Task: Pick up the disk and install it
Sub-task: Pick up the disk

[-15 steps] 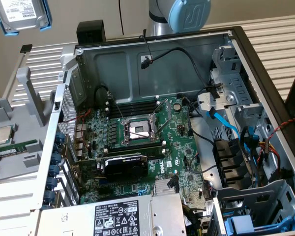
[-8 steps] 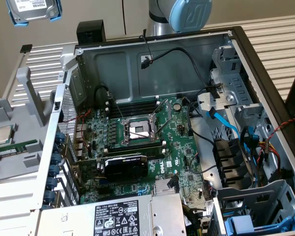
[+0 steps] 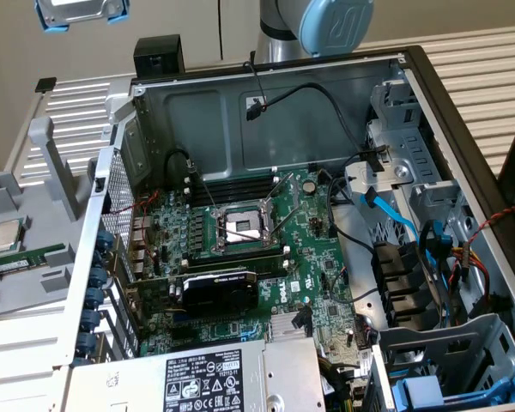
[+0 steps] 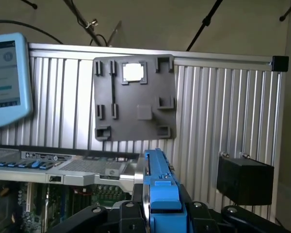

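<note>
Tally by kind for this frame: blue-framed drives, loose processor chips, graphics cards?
Blue-framed drives: 2 (the disk held in the claw; the other drive in the case's bay)
Loose processor chips: 1
Graphics cards: 1
Total: 4

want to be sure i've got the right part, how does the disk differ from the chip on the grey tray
The disk sits in a blue frame; the chip has none. The disk is clamped in the gripper, held in the air; the chip lies in a slot of the grey tray. The disk is bigger than the chip. Both have silver bodies.
</note>
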`<action>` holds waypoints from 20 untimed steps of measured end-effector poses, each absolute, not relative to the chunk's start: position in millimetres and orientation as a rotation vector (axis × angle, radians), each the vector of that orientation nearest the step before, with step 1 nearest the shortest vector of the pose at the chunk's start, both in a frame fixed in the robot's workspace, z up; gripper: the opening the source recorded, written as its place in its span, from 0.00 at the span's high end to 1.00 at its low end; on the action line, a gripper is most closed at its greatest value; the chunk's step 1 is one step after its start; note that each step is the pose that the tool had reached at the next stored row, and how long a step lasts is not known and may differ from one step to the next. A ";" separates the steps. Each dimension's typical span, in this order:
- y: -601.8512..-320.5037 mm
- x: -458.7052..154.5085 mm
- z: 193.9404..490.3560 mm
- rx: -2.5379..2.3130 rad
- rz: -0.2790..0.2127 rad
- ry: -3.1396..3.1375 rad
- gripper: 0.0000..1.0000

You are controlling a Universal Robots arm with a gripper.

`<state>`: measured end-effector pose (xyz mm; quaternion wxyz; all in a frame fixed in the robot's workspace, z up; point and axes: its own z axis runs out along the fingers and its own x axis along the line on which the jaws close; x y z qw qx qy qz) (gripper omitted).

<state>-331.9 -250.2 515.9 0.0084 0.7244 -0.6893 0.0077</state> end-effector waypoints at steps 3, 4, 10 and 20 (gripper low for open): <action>-256.8 -321.0 519.2 2.264 0.024 -2.154 0.63; -259.2 -317.4 520.1 2.264 0.023 -2.154 0.63; -273.7 -296.9 523.5 2.264 0.023 -2.154 0.63; -300.5 -266.4 524.8 2.265 0.020 -2.155 0.63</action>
